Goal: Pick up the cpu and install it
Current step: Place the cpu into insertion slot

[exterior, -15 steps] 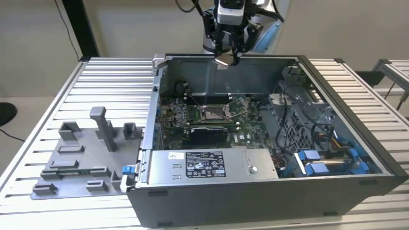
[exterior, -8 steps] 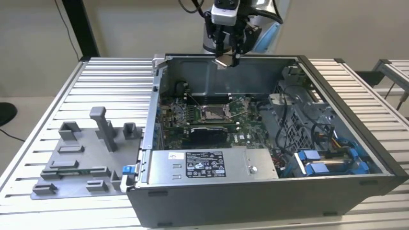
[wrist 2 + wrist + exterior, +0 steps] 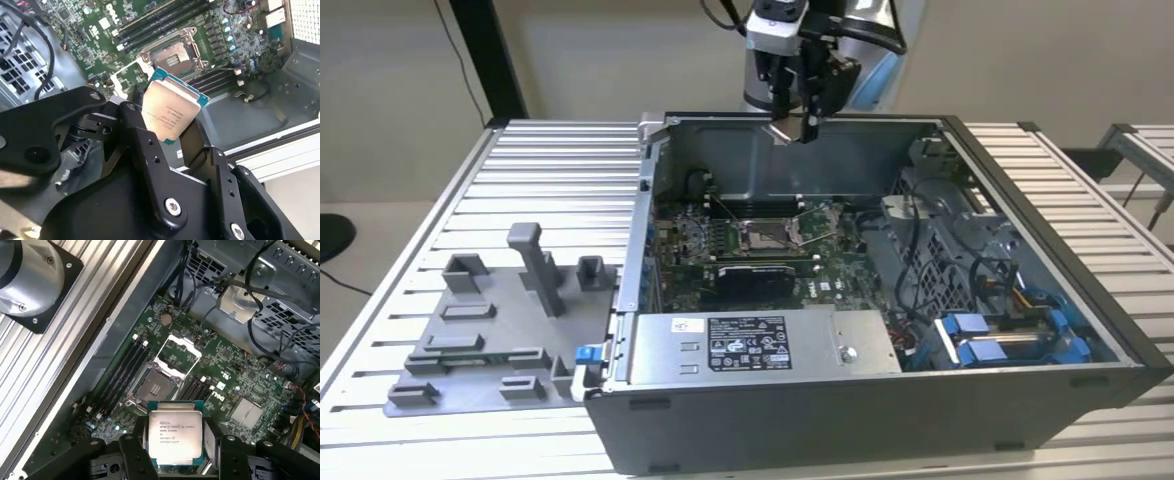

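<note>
My gripper (image 3: 795, 128) hangs above the motherboard in the open computer case (image 3: 1067, 300), shut on the cpu (image 3: 783, 131). The cpu (image 3: 176, 435) is a flat square chip with a silvery metal top and a green edge, pinched at its two sides between the black fingers (image 3: 134, 452). In the second wrist view the cpu (image 3: 170, 111) tilts out from between the fingers (image 3: 145, 145). Below it on the green motherboard (image 3: 235, 385) lies the square metal-framed socket (image 3: 156, 388) with a dark centre, its lid (image 3: 181, 351) folded open. The socket (image 3: 763, 235) sits mid-case, well below the gripper.
A grey plastic tray (image 3: 494, 340) with upright posts stands on the slatted table at the exterior view's left of the case. Inside the case are a power supply (image 3: 747, 345) at the front, black cables and drive cages with blue clips (image 3: 1001, 335) at the exterior view's right.
</note>
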Robot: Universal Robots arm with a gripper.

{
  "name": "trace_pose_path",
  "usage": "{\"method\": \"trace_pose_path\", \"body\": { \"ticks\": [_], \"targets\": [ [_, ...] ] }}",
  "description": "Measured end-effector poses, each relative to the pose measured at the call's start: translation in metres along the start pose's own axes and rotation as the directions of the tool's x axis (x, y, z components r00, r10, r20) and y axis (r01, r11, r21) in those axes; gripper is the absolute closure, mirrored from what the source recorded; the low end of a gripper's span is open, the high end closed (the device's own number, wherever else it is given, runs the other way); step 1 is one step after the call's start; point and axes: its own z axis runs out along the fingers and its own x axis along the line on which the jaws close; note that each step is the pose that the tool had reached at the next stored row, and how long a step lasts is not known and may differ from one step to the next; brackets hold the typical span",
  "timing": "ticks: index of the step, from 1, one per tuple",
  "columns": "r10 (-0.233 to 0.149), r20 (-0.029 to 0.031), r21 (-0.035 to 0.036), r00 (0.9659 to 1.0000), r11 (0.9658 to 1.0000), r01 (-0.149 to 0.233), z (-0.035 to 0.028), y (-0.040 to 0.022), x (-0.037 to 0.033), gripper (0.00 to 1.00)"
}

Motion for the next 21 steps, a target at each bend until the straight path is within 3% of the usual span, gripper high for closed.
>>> {"method": "trace_pose_path", "body": {
  "ticks": [4,9,12,21],
  "targets": [
    [0.068,0.0028,0.001,0.9977,0.9977,-0.068,0.0016,-0.0001,0.0,1.0],
    [0.149,0.0062,0.0018,0.9888,0.9888,-0.149,0.0032,-0.0001,0.0,1.0],
    [0.194,0.0082,0.0023,0.9809,0.9809,-0.194,0.0035,-0.0002,0.0,1.0],
    [0.309,0.0131,0.0032,0.9511,0.9512,-0.309,0.0041,-0.0002,0.0001,1.0]
  ]
}}
